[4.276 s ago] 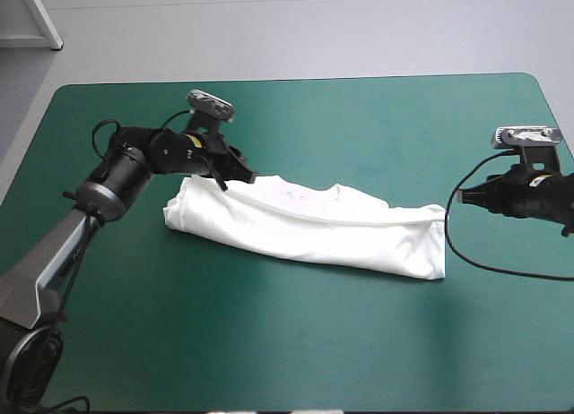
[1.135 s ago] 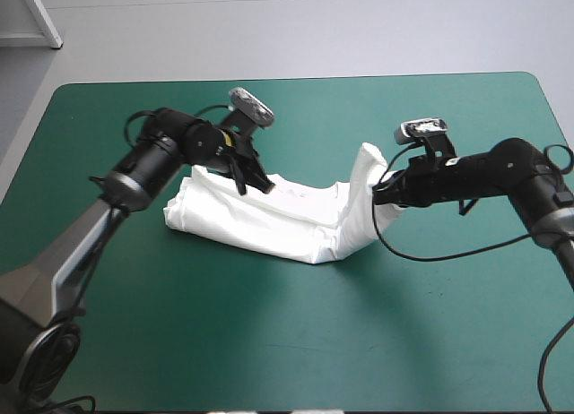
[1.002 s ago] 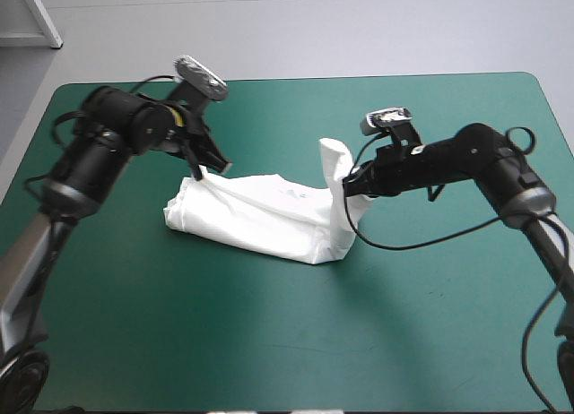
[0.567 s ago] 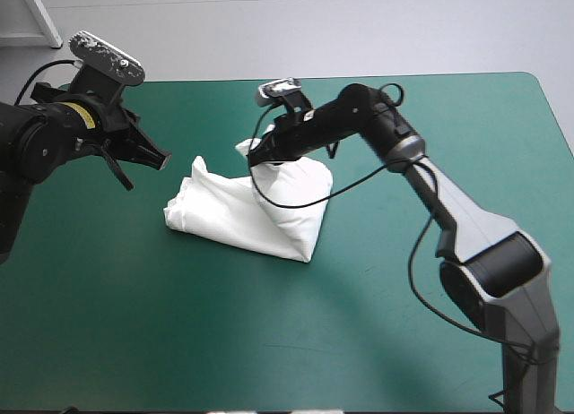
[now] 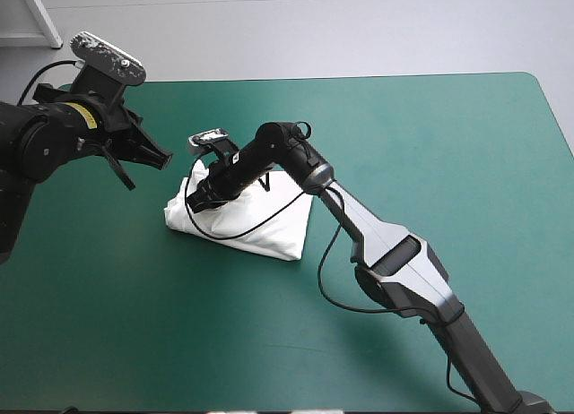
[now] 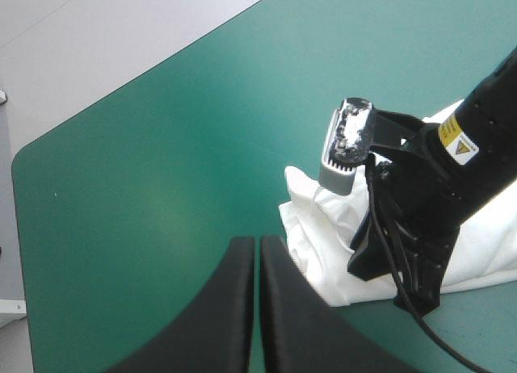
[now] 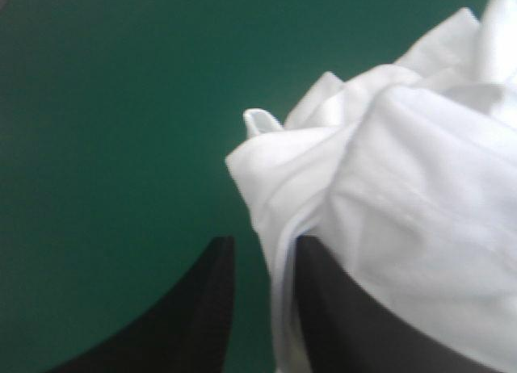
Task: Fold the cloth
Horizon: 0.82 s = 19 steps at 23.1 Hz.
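The white T-shirt (image 5: 269, 228) lies as a folded bundle left of the table's middle, its right part laid over the rest. My right gripper (image 5: 199, 201) reaches across it and rests low at its left end, partly open around the T-shirt. In the right wrist view a white layer (image 7: 404, 171) runs between the black fingers of that gripper (image 7: 262, 260). My left gripper (image 5: 165, 160) hangs shut above the teal-green cover (image 5: 404, 145), just left of the bundle and holding nothing. The left wrist view shows this gripper (image 6: 258, 252) shut, with the T-shirt (image 6: 319, 228) and the right gripper (image 6: 400, 276) ahead.
The right arm stretches diagonally from the near right across the table's middle, and its black cable loops over the bundle. Bare teal-green cover lies to the right, along the front and behind the T-shirt.
The right gripper has carried the T-shirt's right end leftward over the rest and lowered it onto the left end. The left gripper let go earlier, lifted off to the left and now holds still.
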Motion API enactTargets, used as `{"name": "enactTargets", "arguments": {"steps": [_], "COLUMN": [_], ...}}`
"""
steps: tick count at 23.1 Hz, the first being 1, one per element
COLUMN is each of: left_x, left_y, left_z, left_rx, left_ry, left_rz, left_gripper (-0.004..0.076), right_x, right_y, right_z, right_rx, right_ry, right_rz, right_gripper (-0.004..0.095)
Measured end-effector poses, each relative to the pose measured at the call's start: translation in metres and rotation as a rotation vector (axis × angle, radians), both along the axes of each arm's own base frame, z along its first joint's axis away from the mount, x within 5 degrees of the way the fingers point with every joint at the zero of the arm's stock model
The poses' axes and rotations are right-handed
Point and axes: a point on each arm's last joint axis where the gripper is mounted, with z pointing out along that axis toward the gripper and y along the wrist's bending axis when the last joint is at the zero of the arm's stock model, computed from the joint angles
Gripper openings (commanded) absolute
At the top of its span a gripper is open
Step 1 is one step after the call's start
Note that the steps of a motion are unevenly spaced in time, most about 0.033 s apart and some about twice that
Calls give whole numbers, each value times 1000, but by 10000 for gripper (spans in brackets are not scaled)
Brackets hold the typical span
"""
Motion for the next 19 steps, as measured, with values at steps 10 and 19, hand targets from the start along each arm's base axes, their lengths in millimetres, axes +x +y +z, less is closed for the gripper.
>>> {"name": "enactTargets", "arguments": {"steps": [10,19], "left_x": [1,1], "left_y": [3,3], "left_z": [0,0], "left_rx": [19,16], "left_ry": [-10,-11], "left_rz": [24,35], "left_gripper": [19,19], "right_x": [-16,-36], "right_y": [-35,-108], "right_z": [112,183], "right_rx": [129,42], "right_ry": [-196,-299], "right_rz": [-65,-213], "right_gripper": [460,423]}}
